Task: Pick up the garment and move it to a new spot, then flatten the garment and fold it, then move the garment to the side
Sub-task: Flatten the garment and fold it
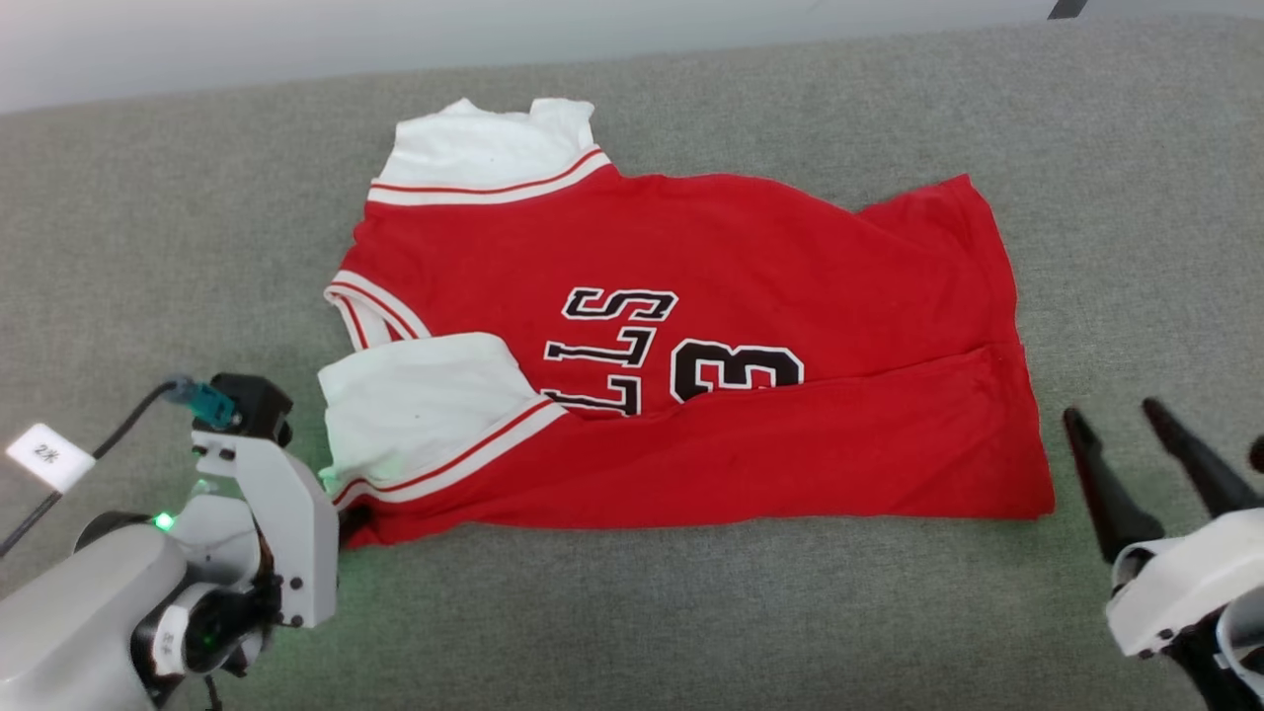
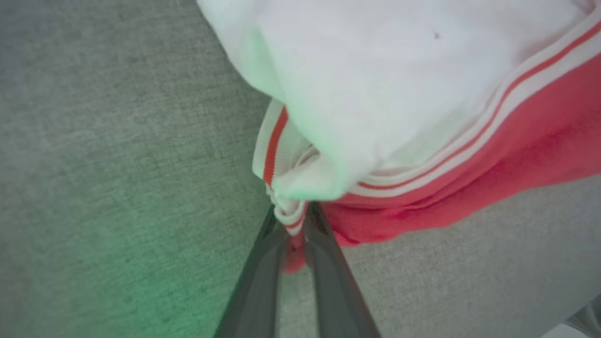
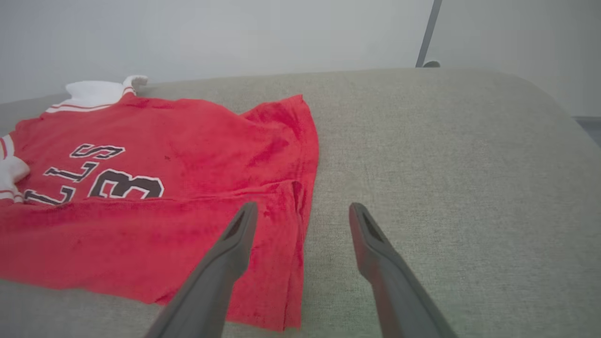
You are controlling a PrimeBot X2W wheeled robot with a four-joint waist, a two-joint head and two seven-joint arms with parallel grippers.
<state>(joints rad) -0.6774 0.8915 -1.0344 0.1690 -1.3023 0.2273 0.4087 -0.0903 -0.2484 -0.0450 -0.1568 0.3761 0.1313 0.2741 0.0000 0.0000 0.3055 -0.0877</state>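
The garment (image 1: 741, 247) is a red jersey with white sleeves and black-and-white lettering, spread on the grey fabric surface (image 1: 148, 247). Its near long edge is folded up over the lower part of the lettering. My left gripper (image 1: 346, 518) is at its near-left corner, mostly hidden behind the wrist mount. In the left wrist view my left gripper (image 2: 295, 223) is shut on the striped trim and red hem of the garment (image 2: 516, 155). My right gripper (image 1: 1111, 415) stands open just right of the shirt's bottom hem. In the right wrist view my right gripper (image 3: 304, 206) hovers over the hem corner of the garment (image 3: 188, 136), holding nothing.
The grey surface (image 3: 446, 164) stretches wide to the right of the shirt and in front of it. A pale wall runs behind its far edge. A white tag (image 1: 49, 456) hangs on the left arm's cable. A dark pole (image 3: 427, 33) stands beyond the far edge.
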